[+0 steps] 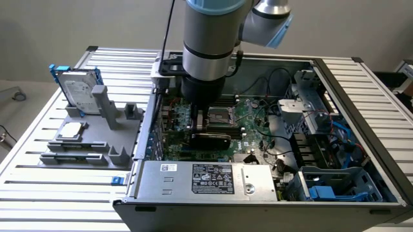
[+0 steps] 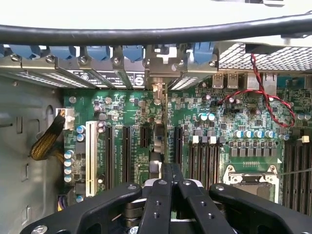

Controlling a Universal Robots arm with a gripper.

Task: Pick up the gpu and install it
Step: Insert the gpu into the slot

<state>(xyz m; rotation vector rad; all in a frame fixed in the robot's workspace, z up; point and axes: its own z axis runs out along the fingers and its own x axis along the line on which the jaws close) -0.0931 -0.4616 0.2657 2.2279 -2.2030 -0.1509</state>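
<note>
My gripper is down inside the open computer case, over the green motherboard. It is shut on the gpu, whose black body shows just below the fingers. The wrist view looks along the card: the gpu stands edge-on between the expansion slots. Its silver end bracket meets the case's rear slot row. The black fingers are pressed together around the card's near edge, with my gripper centred on it.
A grey fixture on the exterior view's left holds a silver hard drive in a blue frame and a small square chip. The power supply, the CPU socket, a red-black wire and a drive cage crowd the case.
</note>
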